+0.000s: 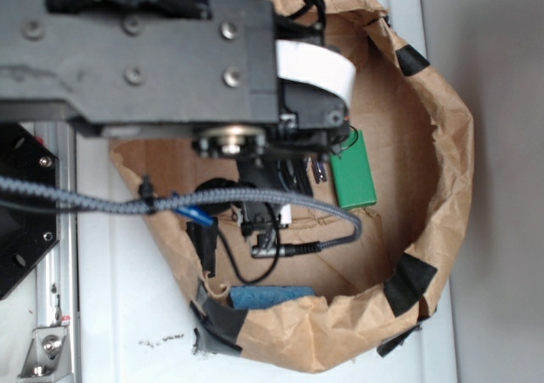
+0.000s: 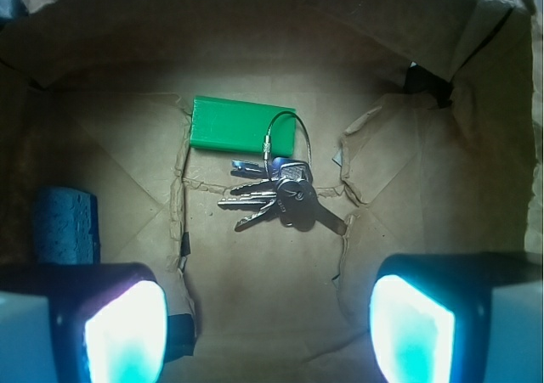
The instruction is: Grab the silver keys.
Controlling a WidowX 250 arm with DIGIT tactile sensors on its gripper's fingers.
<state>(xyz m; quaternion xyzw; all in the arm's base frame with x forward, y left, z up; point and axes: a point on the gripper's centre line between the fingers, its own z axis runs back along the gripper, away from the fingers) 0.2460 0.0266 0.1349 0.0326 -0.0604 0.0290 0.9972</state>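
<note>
The silver keys (image 2: 280, 194) lie fanned out on the brown paper floor of the bag, with their thin wire ring (image 2: 287, 137) looping up against the green block (image 2: 240, 126) just beyond them. My gripper (image 2: 270, 332) hovers above and on the near side of the keys. It is open, and its two glowing pads (image 2: 123, 332) stand wide apart with only bare paper between them. In the exterior view the arm (image 1: 153, 52) hides most of the gripper. There the keys (image 1: 319, 169) show as a small silver glint beside the green block (image 1: 353, 171).
Everything sits inside a crumpled brown paper bag (image 1: 442, 145) with black tape patches and raised walls all round. A blue sponge-like block (image 2: 64, 224) lies at the left by the bag wall. Black cables (image 1: 255, 200) hang across the bag's opening.
</note>
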